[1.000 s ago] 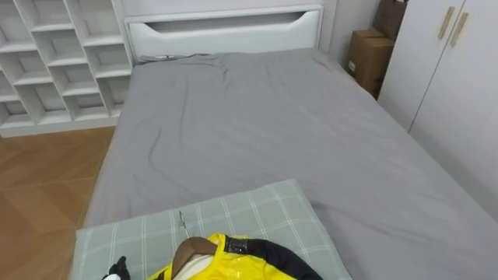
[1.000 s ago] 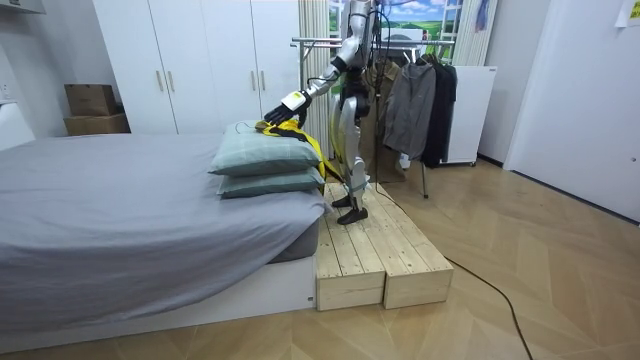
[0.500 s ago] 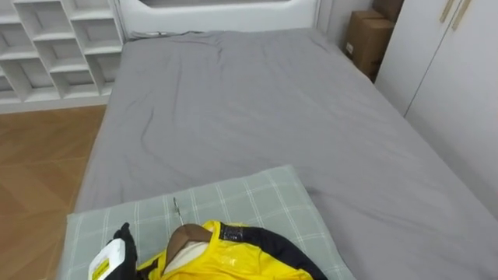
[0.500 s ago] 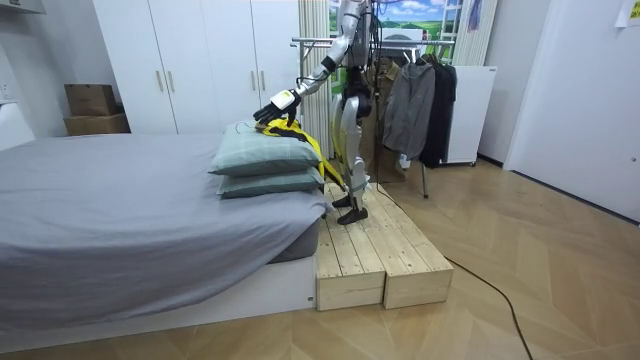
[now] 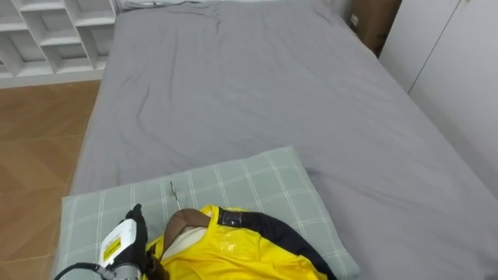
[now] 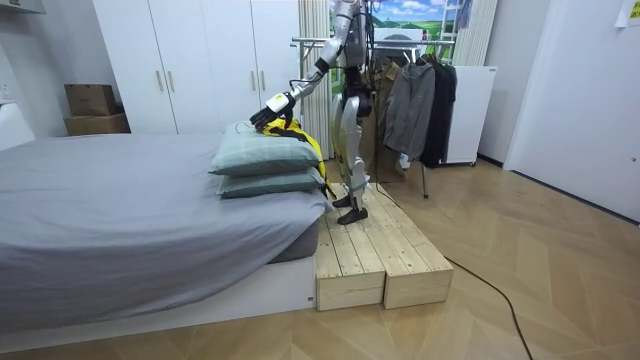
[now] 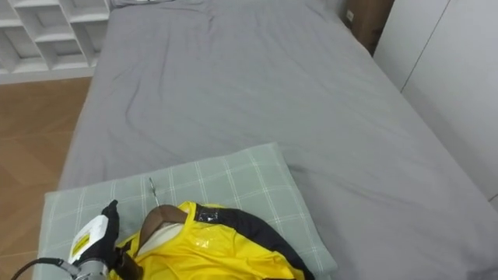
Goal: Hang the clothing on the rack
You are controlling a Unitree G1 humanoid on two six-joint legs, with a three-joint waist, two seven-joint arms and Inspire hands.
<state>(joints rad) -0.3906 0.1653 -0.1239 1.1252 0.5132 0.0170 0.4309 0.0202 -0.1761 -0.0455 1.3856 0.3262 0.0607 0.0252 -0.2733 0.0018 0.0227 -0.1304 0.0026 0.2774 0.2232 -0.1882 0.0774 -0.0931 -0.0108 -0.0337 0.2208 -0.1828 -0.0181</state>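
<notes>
Left hand: the left hand (image 5: 124, 239) lies at the pillow's near left edge, just beside the jacket collar. Its back faces up, so I cannot tell whether the fingers grip anything.
Jacket: the yellow jacket (image 5: 241, 253) lies on the pillow's (image 5: 233, 187) near edge, with a thin hanger hook (image 5: 174, 196) sticking out of the collar.
Pillow: at the near left corner of the bed (image 5: 257, 93).
Change: within a second the hand has come forward to the collar, while the jacket lies as before. Likely a grasp is starting, with lifting and hanging still ahead.
Hidden: the fingers' undersides, the hanger's body and the jacket's lower part, which is cut off.
</notes>
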